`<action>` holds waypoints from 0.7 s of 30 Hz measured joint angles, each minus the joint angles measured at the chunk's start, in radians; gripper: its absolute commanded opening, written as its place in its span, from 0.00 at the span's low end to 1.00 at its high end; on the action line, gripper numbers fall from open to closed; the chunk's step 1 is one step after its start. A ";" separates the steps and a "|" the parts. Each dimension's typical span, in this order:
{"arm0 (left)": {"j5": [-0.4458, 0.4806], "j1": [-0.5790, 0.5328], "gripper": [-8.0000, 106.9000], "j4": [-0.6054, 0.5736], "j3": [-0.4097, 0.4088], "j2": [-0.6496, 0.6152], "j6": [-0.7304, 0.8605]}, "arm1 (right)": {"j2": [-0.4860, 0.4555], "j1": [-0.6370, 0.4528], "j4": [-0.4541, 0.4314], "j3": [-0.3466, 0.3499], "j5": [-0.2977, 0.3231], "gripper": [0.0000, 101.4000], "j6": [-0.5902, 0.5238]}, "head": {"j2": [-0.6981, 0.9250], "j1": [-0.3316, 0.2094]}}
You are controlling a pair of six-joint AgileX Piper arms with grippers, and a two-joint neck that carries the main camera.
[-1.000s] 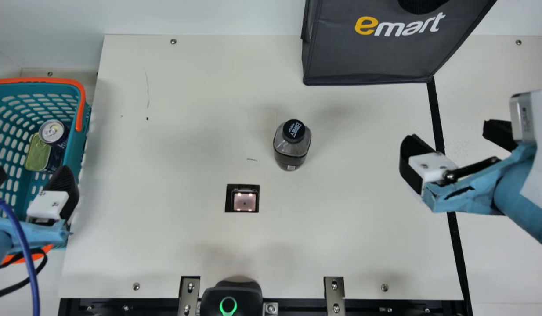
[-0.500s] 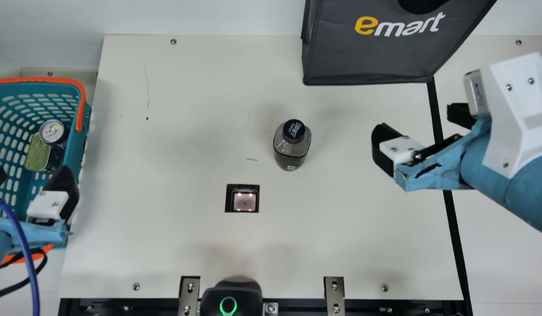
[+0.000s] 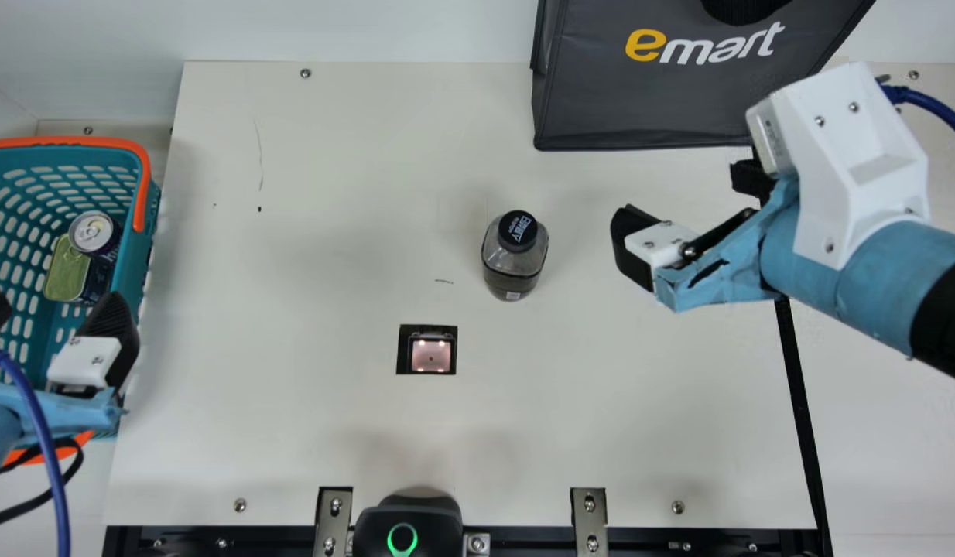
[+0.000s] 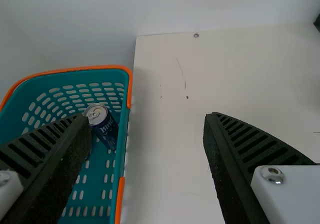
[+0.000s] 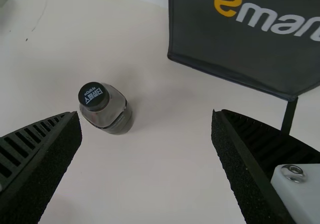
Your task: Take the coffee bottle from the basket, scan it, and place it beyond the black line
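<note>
1. At the near edge of the counter, a dark device with a green ring; farther in, the scanner window, lit.
2. Left end effector, by the near part of the basket: fingers spread, nothing between them. A can and a green-lidded tin lie within the basket.
3. Coffee bottle, upright on the counter, beyond the scanner window and short of the black line; untouched by either arm.
4. Right end effector, beside the bottle and apart from it: fingers spread, grasping nothing. Behind it, a dark bag.
5. Step in hand, as judged: the bottle being out of the basket, the right arm's pick-up from the counter. Whether scanning is complete cannot be told.
6. Next move, as judged: centre the spread fingers about the bottle's body, lower and close without tipping it; present it to the scanner window if unscanned, then set it upright past the line.
</note>
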 measured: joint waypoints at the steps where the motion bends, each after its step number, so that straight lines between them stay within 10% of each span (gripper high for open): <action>1: 0.000 0.000 0.85 0.000 0.000 0.000 0.000 | 0.008 0.001 0.005 -0.001 -0.004 0.90 -0.009 | 0.000 0.000; 21: 0.000 0.000 0.85 0.000 0.000 0.000 0.000 | 0.121 0.055 0.039 -0.007 -0.037 0.90 -0.118 | 0.000 0.000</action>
